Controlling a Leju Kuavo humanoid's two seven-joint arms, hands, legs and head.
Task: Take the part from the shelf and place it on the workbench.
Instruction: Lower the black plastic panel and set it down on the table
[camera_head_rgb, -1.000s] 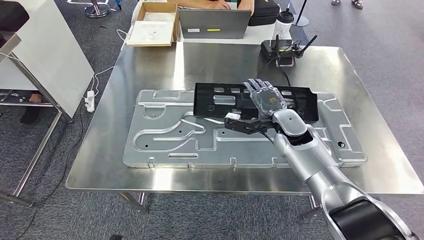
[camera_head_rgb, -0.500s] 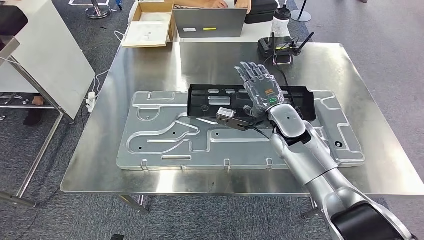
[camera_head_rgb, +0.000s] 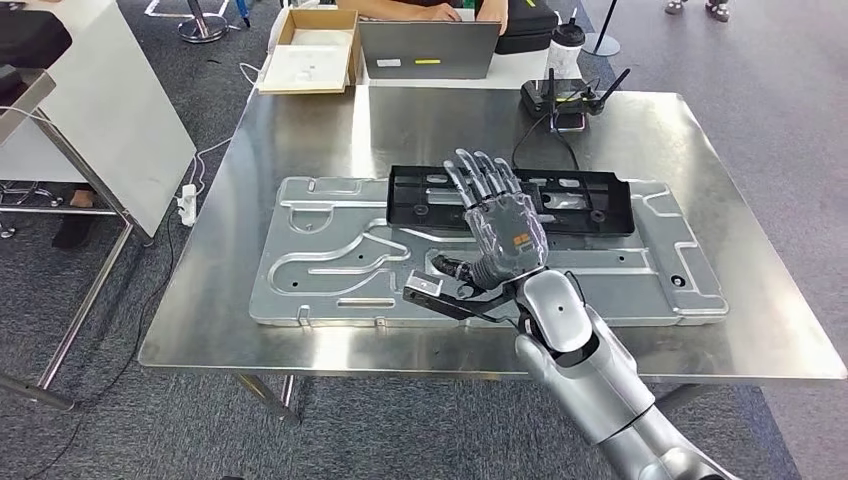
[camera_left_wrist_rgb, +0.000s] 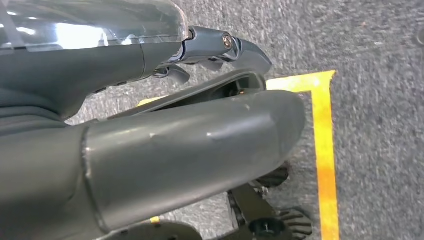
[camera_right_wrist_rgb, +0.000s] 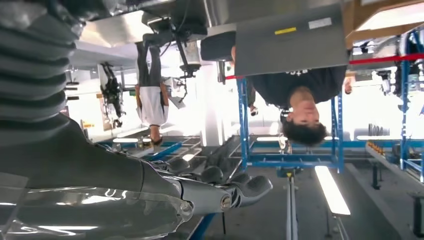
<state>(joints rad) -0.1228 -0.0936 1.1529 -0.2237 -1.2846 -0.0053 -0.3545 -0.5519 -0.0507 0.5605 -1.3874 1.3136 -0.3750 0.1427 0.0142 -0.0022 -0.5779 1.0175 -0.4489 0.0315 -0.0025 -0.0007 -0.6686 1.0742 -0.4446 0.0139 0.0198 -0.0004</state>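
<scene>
Right robot hand: I see my right robot hand (camera_head_rgb: 497, 222) lifted in the centre of the head view, fingers (camera_head_rgb: 478, 177) spread and straight, grasping nothing. It hangs above the grey metal plate (camera_head_rgb: 330, 262), apart from the part.
Left robot hand: my left robot hand (camera_left_wrist_rgb: 150, 135) points down at grey carpet and a yellow floor line (camera_left_wrist_rgb: 325, 150); I cannot tell whether it is released or clenched.
Part: the black tray-like part (camera_head_rgb: 570, 200) lies flat on the metal plate, upper centre-right of the head view, with nothing holding it.
Worktop: the steel worktop (camera_head_rgb: 300, 130) carries the plate; a black controller (camera_head_rgb: 570, 98) sits at its far edge, a laptop (camera_head_rgb: 428, 48) and a cardboard box (camera_head_rgb: 308, 52) just beyond.
Done, as I judge it: the part is down on the worktop and let go.
Left: little, I think; bring the arm clear.
</scene>
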